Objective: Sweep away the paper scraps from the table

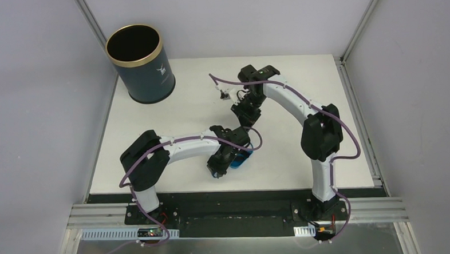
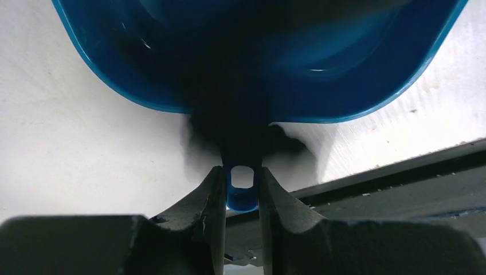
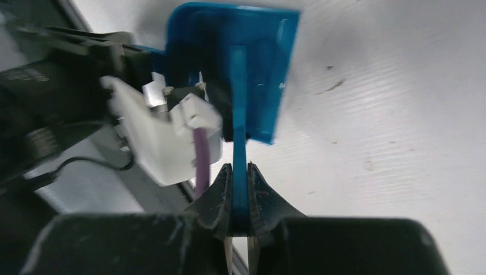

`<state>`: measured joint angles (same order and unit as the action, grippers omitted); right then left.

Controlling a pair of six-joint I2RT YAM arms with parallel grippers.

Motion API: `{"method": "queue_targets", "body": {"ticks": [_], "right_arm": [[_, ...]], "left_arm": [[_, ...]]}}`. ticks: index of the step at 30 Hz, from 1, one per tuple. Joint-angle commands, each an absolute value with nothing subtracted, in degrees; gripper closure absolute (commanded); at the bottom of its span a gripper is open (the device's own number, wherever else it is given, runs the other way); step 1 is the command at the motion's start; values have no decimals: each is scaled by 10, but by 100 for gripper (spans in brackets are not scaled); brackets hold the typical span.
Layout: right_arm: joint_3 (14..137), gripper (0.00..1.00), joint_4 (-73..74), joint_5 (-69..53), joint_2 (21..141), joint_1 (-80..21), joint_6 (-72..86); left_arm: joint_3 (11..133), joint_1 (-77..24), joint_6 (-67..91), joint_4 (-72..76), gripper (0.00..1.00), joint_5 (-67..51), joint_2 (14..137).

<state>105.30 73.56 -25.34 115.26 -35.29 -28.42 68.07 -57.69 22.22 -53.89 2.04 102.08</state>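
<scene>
My left gripper (image 1: 230, 162) is near the table's (image 1: 170, 115) front edge. It is shut on the handle of the blue dustpan (image 1: 244, 156). In the left wrist view its fingers (image 2: 213, 197) clamp the handle, and the pan (image 2: 344, 57) lies on the white top with a dark shape in its middle. My right gripper (image 1: 246, 116) points down toward the pan. It is shut on the thin blue brush handle (image 3: 239, 154), which reaches to the dustpan (image 3: 269, 69). No paper scraps show clearly. Only tiny dark specks (image 3: 335, 86) lie on the table.
A dark blue gold-rimmed bin (image 1: 140, 65) stands open at the back left corner. Grey walls enclose the table. The black front strip (image 2: 401, 177) runs just in front of the dustpan handle. The left wrist's white connector and purple cable (image 3: 200, 152) sit close beside my right fingers.
</scene>
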Motion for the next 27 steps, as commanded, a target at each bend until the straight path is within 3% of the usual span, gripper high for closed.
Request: {"method": "queue_targets", "body": {"ticks": [1,7,15,27], "right_arm": [[1093,100,808,-354,1165,-335,-231],[1076,100,766,-357,1124,-312,-231],[1054,100,693,-231,1045,-287,-136],[993,100,603,-251,952,-186,-69]], "left_arm": [[657,-573,214,-477,100,59,981],[589,-574,211,-415,100,64,932],[564,-575,198,-401,100,57,882],[575,-576,187,-409,100,38,884]]}}
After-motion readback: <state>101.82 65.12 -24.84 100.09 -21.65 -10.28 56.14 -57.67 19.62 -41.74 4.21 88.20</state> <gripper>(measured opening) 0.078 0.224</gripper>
